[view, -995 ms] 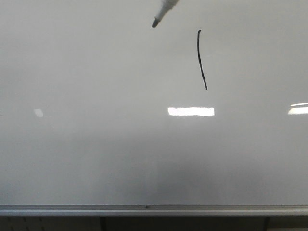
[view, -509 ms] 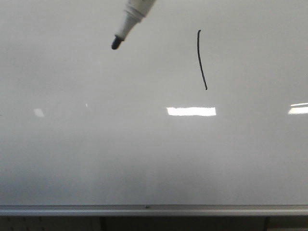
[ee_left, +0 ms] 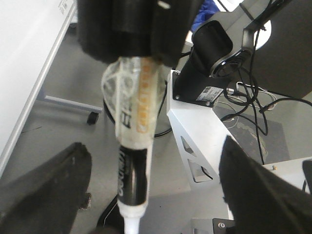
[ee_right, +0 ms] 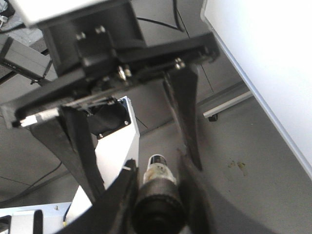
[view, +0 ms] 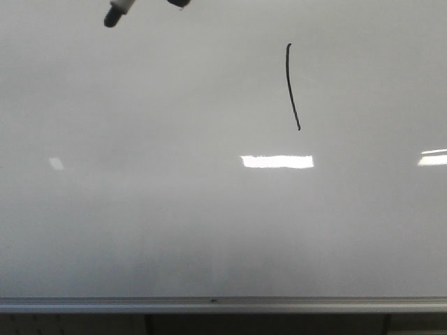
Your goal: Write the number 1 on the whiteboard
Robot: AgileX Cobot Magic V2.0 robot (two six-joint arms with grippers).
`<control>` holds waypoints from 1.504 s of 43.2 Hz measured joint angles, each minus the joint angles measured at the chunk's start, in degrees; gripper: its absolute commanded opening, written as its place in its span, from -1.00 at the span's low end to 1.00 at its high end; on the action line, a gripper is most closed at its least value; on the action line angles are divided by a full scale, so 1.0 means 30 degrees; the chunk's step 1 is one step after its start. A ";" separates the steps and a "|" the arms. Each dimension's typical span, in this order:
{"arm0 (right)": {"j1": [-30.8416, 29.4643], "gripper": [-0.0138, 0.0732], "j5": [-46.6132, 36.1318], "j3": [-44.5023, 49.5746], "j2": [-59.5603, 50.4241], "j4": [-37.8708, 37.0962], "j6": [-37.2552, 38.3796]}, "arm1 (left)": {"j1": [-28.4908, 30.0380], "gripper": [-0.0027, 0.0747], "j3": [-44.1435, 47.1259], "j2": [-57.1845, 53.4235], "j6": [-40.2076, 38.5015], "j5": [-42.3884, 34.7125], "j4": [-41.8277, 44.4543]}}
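The number 1 (view: pixel 292 85) sits high on the whiteboard (view: pixel 209 230), marker tip (view: pixel 110 19) well apart.

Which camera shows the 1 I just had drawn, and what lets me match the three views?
Front view: the number 1 stands right of centre in the upper part of the whiteboard.
Left wrist view: not in it; only a strip of the board's edge shows.
Right wrist view: not in it; only a blank corner of the board shows.
Shared landmark: the board's silver rail.
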 measured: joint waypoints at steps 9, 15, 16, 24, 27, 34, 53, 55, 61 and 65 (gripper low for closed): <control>0.0000 -0.82 0.0000 0.0000 0.0000 0.0364 -0.0107 | -0.0095 0.08 -0.0031 0.0679 0.0000 -0.0034 0.0072; 0.0000 -0.82 0.0009 0.0000 0.0000 0.0364 -0.0107 | -0.0095 -0.53 -0.0031 0.0673 0.0000 -0.0035 0.0072; 0.0000 -0.82 0.0009 0.0000 0.0000 0.0364 -0.0107 | -0.0095 -0.66 -0.0031 0.0673 0.0000 -0.0035 0.0072; 0.0000 -0.81 0.0009 0.0000 0.0030 0.0364 -0.0107 | -0.0095 -0.98 -0.0031 0.0673 0.0315 -0.0035 0.0072; 0.0000 -0.74 0.0009 0.0000 0.0030 0.0364 -0.0123 | -0.0095 -0.98 -0.0031 0.0673 0.0351 -0.0035 0.0072; 0.0000 -0.22 -0.0028 0.0000 0.0030 0.0328 -0.0152 | -0.0095 -0.98 -0.0031 0.0673 0.0426 -0.0243 0.0263; -0.2184 -0.22 -0.2090 0.0000 -0.1464 -0.0953 0.0218 | 0.2499 -0.98 0.0086 0.0759 -0.3876 -0.4268 0.4774; -0.2576 -0.30 -0.2090 0.0052 -0.1976 -0.1236 0.0382 | 0.3443 -0.98 0.0086 0.0759 -0.4549 -0.4520 0.4851; -0.3432 -0.60 -0.3467 0.1517 -0.3867 -0.1490 0.0701 | 0.6447 -0.98 0.0086 0.0759 -0.5802 -0.5412 0.4927; -0.3652 -0.77 -0.5212 0.3380 -0.5471 -0.1529 0.0701 | 0.8172 -0.98 0.0086 0.0759 -0.6296 -0.5623 0.4957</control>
